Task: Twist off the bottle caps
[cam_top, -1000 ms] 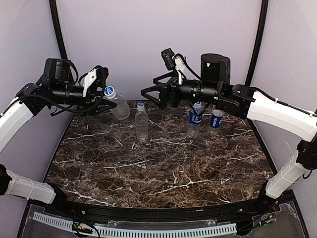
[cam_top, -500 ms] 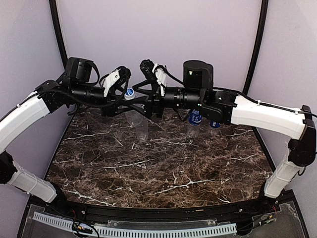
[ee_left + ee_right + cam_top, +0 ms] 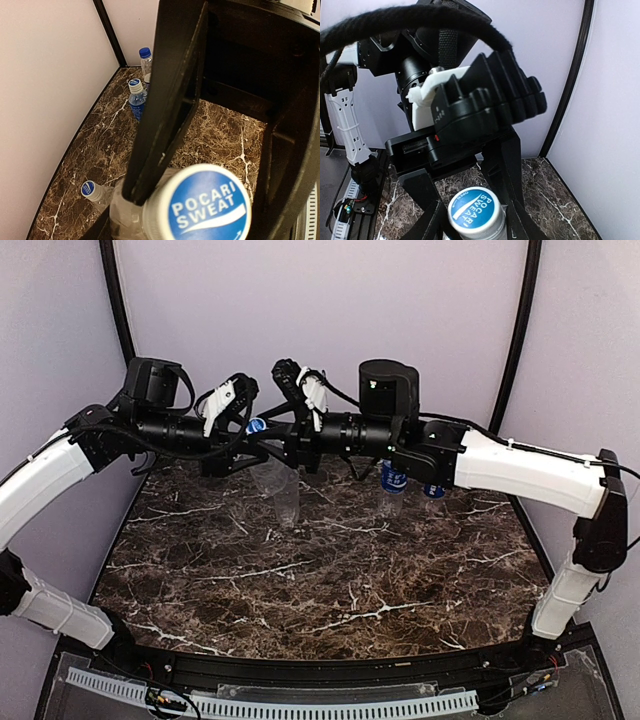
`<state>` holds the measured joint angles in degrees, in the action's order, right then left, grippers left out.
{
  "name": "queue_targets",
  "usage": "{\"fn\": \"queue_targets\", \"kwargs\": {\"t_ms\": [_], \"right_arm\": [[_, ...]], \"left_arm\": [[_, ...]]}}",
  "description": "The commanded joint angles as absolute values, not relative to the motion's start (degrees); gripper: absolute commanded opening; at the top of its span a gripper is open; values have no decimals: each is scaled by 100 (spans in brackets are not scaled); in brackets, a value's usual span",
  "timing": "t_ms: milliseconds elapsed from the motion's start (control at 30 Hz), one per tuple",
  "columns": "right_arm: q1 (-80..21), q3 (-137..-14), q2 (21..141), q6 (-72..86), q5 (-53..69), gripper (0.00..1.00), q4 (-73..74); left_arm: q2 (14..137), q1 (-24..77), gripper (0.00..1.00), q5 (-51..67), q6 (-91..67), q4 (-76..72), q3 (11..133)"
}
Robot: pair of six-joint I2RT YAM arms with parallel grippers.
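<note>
Top external shows your left tool (image 3: 252, 438) clamped on a plain bottle (image 3: 268, 470), held in the air above the back of the counter (image 3: 330, 580) with its cap end uppermost. That cap (image 3: 207, 207), white-rimmed with a blue printed top, sits fully down on the neck, so no unscrewing shows yet. Your right tool (image 3: 277, 432) is right at the cap. The dark parts overlap there, but the right wrist view shows its fingers plainly, on either side of the cap; it stands about half open, though I cannot tell whether it touches.

Three more bottles stand on the counter: a plain one (image 3: 288, 502) just below the held bottle, a blue-labelled bottle (image 3: 393, 478), and a second labelled one (image 3: 433, 485) beside it, partly hidden by the right arm. The left wrist view shows a cap on each. By my reading none of the four is done, and you are at the first twist.
</note>
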<state>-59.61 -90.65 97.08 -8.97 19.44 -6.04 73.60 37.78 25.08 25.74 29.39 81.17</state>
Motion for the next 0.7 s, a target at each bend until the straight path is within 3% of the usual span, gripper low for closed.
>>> {"fn": "queue_targets", "kwargs": {"t_ms": [0, 100, 233, 300, 333, 367, 400, 433, 533, 667], "right_arm": [[-6007, -9176, 9824, -905, 1884, 40, -738], [-6011, -9184, 9825, -904, 1774, 26, -716], [-6011, -9231, 9818, -901, 1648, 0, -628], [-6004, -9269, 9800, -821, 1612, 0, -599], [-6011, -9283, 9787, -742, 1597, 0, -598], [-5997, -9320, 9767, -605, 1592, 0, -598], [-5998, -9363, 9746, -435, 1595, 0, -604], [-6002, -9401, 9714, -231, 1591, 0, -635], [-5985, -9369, 9596, 558, 1639, 0, -972], [-5983, -9149, 9462, 1267, 1698, 0, -1432]], "left_arm": [[7155, 3806, 42, 2666, 2589, 2863, 8007], [7142, 3808, 41, 2701, 2588, 2840, 7997], [7095, 3819, 40, 2705, 2597, 2828, 7887], [7015, 3823, 43, 2688, 2533, 2763, 7790], [6979, 3823, 61, 2671, 2497, 2642, 7744], [6871, 3823, 71, 2604, 2411, 2543, 7612], [6802, 3823, 90, 2559, 2387, 2306, 7519], [6594, 3823, 97, 2455, 2366, 2142, 7235], [6043, 3823, 99, 2387, 2389, 1056, 6146], [5704, 3823, 99, 2301, 2060, 506, 5642]]}}
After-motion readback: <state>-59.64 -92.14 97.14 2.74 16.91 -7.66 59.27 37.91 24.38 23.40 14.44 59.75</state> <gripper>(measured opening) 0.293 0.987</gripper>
